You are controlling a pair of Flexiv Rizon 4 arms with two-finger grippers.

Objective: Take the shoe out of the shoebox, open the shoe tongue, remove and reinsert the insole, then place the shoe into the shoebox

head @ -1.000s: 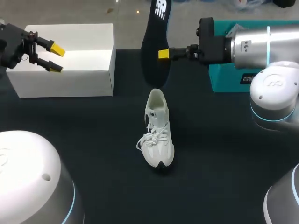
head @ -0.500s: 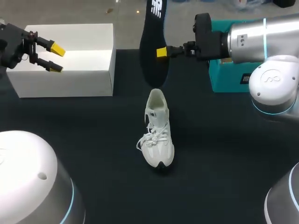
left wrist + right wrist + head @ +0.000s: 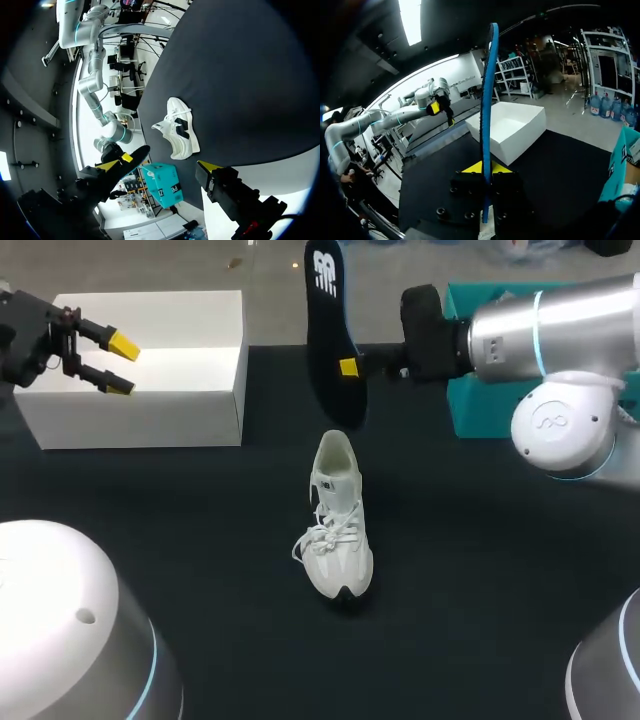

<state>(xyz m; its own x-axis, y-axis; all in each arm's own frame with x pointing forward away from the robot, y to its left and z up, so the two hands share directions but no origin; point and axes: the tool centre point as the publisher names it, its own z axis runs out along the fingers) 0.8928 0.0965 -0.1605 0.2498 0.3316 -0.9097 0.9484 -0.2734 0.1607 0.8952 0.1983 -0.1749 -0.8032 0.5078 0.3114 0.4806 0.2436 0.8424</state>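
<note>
Shoe (image 3: 338, 523): white, laces tied; stood upright on its sole near the middle of the black table (image 3: 200, 570), toe toward the robot, heel opening toward the far edge. Outside the shoebox, touched by neither gripper.
Insole (image 3: 332, 330): dark with a white mark near its upper end; hung on edge in the air, long axis roughly vertical, lower end just behind and above the shoe's heel. Not inside the shoe; contact with the heel could not be told, though a small gap seemed to show in the head view.
Right gripper (image 3: 348, 367): came in from the right side, fingers clenched on the insole's lower half, one yellow tip on each face; in the right wrist view the insole rose straight up from between the tips.
Left gripper (image 3: 121, 364): hovered over the left part of the shoebox, fingers spread wide, nothing between them.
Shoebox (image 3: 140, 410): white, lid off, sat at the far left of the table, well apart from the shoe; no shoe seen in it.
Teal box (image 3: 480, 405): sat at the far right of the table, behind the right arm.
Left wrist view: shoe lay ahead of the spread tips, on dark cloth.
</note>
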